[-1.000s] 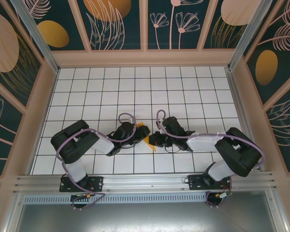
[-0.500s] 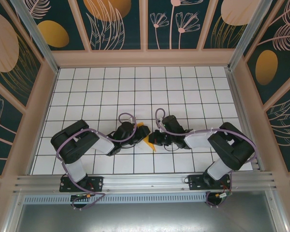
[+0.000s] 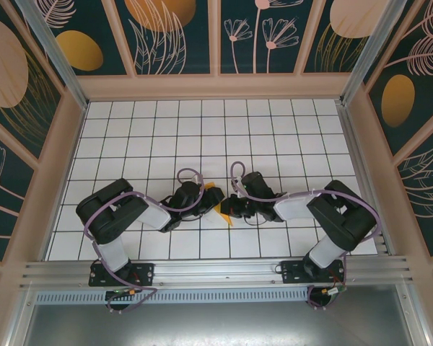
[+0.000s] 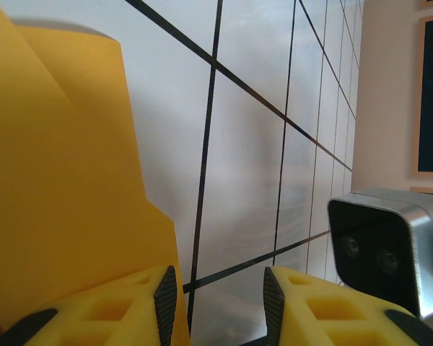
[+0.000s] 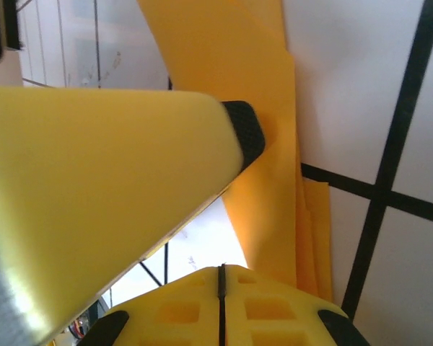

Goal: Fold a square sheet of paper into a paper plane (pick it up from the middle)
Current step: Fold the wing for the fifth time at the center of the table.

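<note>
Your paper (image 3: 224,214) is part-folded, by my reading. It lies on the tiled table (image 3: 202,130) in the near middle, between the two grippers. The right wrist view shows several stacked layers with long straight edges, but no narrow pointed dart yet. Reckon the lengthwise creases and the final shaping are still to do.

Your left gripper (image 3: 204,205) has its jaws a little apart. In its wrist view bare tile shows between the pads (image 4: 166,294), and the paper sits just left of them, not in the gap. Your right gripper (image 3: 231,209) has its jaws closed together. Whether a layer is pinched there, you cannot tell from these views.

Mind the room. The two grippers are nearly nose to nose over the paper, so that is your tight spot. The table is free to the far side, left and right, with the walls (image 3: 29,108) well apart. The rail (image 3: 216,270) lies close on the near side.
</note>
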Tool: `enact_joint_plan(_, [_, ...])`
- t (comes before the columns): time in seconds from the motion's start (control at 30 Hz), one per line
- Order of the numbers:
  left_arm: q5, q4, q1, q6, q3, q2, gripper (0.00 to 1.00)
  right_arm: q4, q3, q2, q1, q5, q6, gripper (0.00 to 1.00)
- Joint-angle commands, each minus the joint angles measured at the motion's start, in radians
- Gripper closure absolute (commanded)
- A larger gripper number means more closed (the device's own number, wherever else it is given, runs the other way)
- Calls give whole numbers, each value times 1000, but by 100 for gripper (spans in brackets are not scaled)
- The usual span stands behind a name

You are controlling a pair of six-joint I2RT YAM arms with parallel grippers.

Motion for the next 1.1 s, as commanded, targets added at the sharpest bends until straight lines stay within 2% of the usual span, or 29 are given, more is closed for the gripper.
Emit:
enact_joint_plan(0.0, [-31, -121, 8, 15, -5, 42, 60, -3, 8, 40, -3, 2, -11, 91])
enact_joint_plan(0.07, [-32, -121, 9, 16, -11, 34, 60, -22, -23, 56, -5, 34, -9, 92])
enact_joint_plan(0.3, [-2, -132, 8, 78, 8, -44, 56, 49, -93, 65, -5, -6, 43, 97])
enact_joint_plan(0.4, [-5, -226, 8, 130, 55, -134, 52, 60, -96, 73, 1, -10, 77, 99])
enact_joint_plan(0.53, [-65, -401, 8, 183, 126, -228, 49, 85, -117, 67, 16, 30, 167, 100])
enact_joint_plan(0.63, [-107, -462, 9, 188, 146, -261, 48, 121, -136, 65, 23, 47, 225, 100])
enact_joint_plan(0.87, [-66, -411, 5, 189, 157, -220, 49, 140, -134, 73, 54, 72, 274, 100])
enact_joint_plan(1.07, [-76, -448, -4, 180, 197, -147, 49, 132, -132, 76, 59, 81, 277, 100])
